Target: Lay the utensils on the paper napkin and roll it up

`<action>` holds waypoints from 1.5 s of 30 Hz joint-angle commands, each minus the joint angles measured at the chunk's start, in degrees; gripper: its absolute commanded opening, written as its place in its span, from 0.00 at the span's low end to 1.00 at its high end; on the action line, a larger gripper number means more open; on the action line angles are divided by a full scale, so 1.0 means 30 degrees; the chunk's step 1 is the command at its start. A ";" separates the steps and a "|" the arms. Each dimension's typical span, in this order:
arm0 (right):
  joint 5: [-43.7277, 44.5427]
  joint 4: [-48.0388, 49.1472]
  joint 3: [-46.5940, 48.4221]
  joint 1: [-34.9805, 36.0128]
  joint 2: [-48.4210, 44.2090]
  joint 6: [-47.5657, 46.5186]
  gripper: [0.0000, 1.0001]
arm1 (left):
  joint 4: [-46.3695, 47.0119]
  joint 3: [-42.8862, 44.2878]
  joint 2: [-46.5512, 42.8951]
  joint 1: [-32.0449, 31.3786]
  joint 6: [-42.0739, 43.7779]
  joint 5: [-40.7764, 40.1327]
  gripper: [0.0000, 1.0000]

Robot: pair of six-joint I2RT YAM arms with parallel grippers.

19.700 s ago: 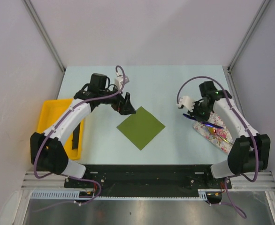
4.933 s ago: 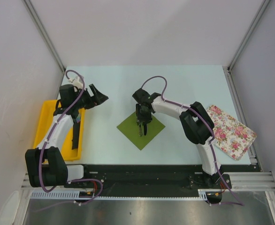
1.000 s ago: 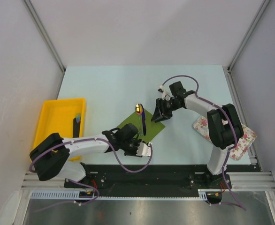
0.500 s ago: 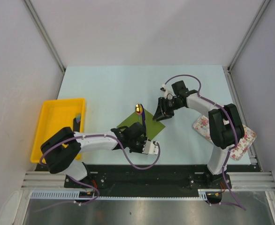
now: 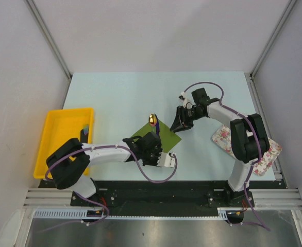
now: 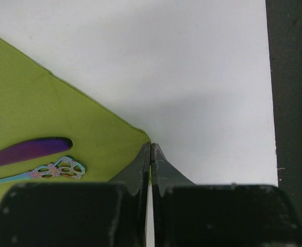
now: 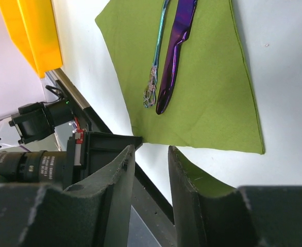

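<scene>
My left tool (image 6: 150, 148) pinches shut on the lower-centre corner of the paper napkin (image 6: 48, 118), utensils (image 6: 32, 153) at lower left, so I should curl it over them slowly, right tool (image 7: 150, 152) parted.

We find the slim metal utensils (image 5: 155, 126) on the olive-green square paper napkin (image 5: 168, 137), the yellow plastic tray (image 5: 68, 110) to its left, the floral-print cloth (image 5: 220, 138) to its right.

Pale plain table (image 5: 120, 98) before me. Green paper napkin (image 5: 167, 136) flat on it, turned corner-on like diamond, toward my near edge. Well left of napkin: yellow tray (image 5: 61, 139). Right of napkin, apart from it: floral cloth (image 5: 219, 138), partly hidden.
</scene>
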 commanded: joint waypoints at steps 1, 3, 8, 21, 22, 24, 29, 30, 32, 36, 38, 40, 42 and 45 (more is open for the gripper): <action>-0.0685 -0.0628 0.0241 -0.0043 -0.0206 -0.0386 0.36 | -0.0850 0.1596 -0.0529 0.1030 -0.0724 0.1583 0.02; -0.0714 -0.0687 0.0183 -0.0043 -0.0147 -0.0328 0.36 | -0.1085 0.2387 -0.0179 0.1790 -0.0960 0.2282 0.02; -0.0802 -0.0599 0.0153 -0.0014 -0.0059 -0.0211 0.38 | -0.1848 0.3941 0.0496 0.2848 -0.1225 0.2932 0.01; -0.1974 0.0365 -0.1192 0.0600 0.0117 0.0637 0.40 | -0.1088 0.5729 0.2839 0.4753 -0.2307 0.1996 0.01; -0.2003 0.0716 -0.1340 0.0630 0.0204 0.0842 0.41 | -0.1000 0.5729 0.2956 0.4812 -0.2425 0.1791 0.01; -0.2092 0.0865 -0.1488 0.0835 0.0496 0.0873 0.45 | -0.0882 0.5788 0.3249 0.5017 -0.2746 0.1614 0.01; -0.2033 0.1276 -0.1313 0.1216 0.1142 0.0991 0.45 | -0.0443 0.5729 0.3309 0.5514 -0.3129 0.1321 0.02; -0.2004 0.1334 -0.1254 0.1448 0.1258 0.1049 0.47 | -0.0355 0.5729 0.3396 0.5545 -0.3187 0.1292 0.01; -0.1887 0.1422 -0.1137 0.1625 0.1523 0.1078 0.48 | -0.0237 0.5759 0.3455 0.5778 -0.3333 0.1407 0.02; -0.1594 0.1510 -0.0815 0.2065 0.2049 0.1108 0.49 | -0.0237 0.5964 0.3514 0.5926 -0.3364 0.1672 0.02; -0.1652 0.1452 -0.0668 0.2154 0.2487 0.1108 0.49 | -0.0324 0.5964 0.3543 0.5955 -0.3276 0.1818 0.03; -0.1448 0.1423 -0.0493 0.2300 0.2752 0.1050 0.49 | -0.0384 0.5935 0.3631 0.5955 -0.3246 0.1965 0.03; -0.1156 0.1423 -0.0404 0.2388 0.3104 0.0933 0.49 | -0.0296 0.5847 0.3631 0.5955 -0.3276 0.1936 0.03; -0.0862 0.1307 -0.0258 0.2447 0.3544 0.0815 0.48 | -0.0179 0.5847 0.3631 0.5926 -0.3335 0.2082 0.03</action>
